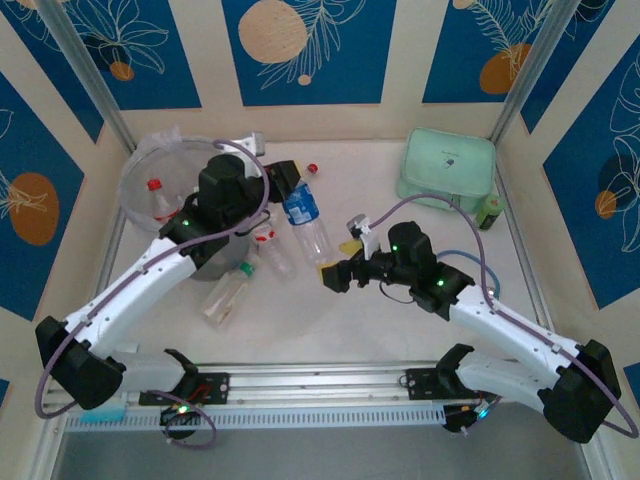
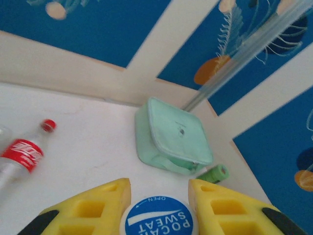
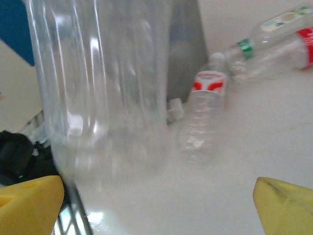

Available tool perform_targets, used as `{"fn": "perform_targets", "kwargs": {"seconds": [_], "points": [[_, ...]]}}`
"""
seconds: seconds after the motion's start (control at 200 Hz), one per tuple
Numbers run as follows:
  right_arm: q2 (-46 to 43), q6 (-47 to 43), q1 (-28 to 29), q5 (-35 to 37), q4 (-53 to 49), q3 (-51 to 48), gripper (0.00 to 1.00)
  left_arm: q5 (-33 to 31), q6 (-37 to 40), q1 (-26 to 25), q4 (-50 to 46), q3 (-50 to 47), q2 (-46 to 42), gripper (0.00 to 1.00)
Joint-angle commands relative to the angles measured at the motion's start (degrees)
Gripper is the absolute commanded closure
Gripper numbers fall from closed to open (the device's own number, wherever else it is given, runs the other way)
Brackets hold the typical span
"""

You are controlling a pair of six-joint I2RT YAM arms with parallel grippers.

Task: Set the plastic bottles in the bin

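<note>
Clutter first: mint green case [image 1: 447, 168] sits in the table's far right corner with a little green can [image 1: 490, 210] touching its right side. Loose bottles lie mid-table, left of centre: a small red-and-white label bottle [image 1: 265, 238] and a clear bottle [image 1: 228, 295] nearer the near edge, both right beside the left arm. There's also a tiny red-capped bottle [image 1: 312, 168] up by the far edge. The red-and-white label bottle lies between the right gripper and the bin [image 1: 135, 170], which stands in the far left corner and has a red-cap bottle [image 1: 155, 200] lying inside.

The left gripper [image 2: 159, 188] is clamped on the blue-labelled bottle [image 1: 300, 210] at its cap end; the wrist view shows the blue Pocari Sweat cap sitting snug between the yellow fingers [image 2: 98, 205]. That bottle is held up just right of the bin, its clear ribbed body running toward the table's middle.

The right gripper [image 1: 333, 277] has its jaws spread wide and is holding nothing. The clear end of that bottle is just ahead of it, nearer its left finger. Touching or not, can't tell.
</note>
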Motion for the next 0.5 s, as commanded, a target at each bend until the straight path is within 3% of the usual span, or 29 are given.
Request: {"fn": "perform_targets", "kwargs": {"seconds": [0.0, 0.25, 0.495], "points": [[-1.65, -2.12, -1.3, 6.25, -5.69, 1.63, 0.01, -4.33, 4.48, 3.98, -4.71, 5.37, -4.15, 1.0], [-1.63, 1.5, -3.05, 3.53, -3.77, -1.42, 0.01, -5.69, 7.31, 19.54, -11.11, 12.8, -7.24, 1.0], [-3.1, 0.65, -2.97, 4.02, -6.19, -1.73, 0.01, -12.93, 13.16, 26.61, -9.68, 15.49, -5.0, 1.0]]}}
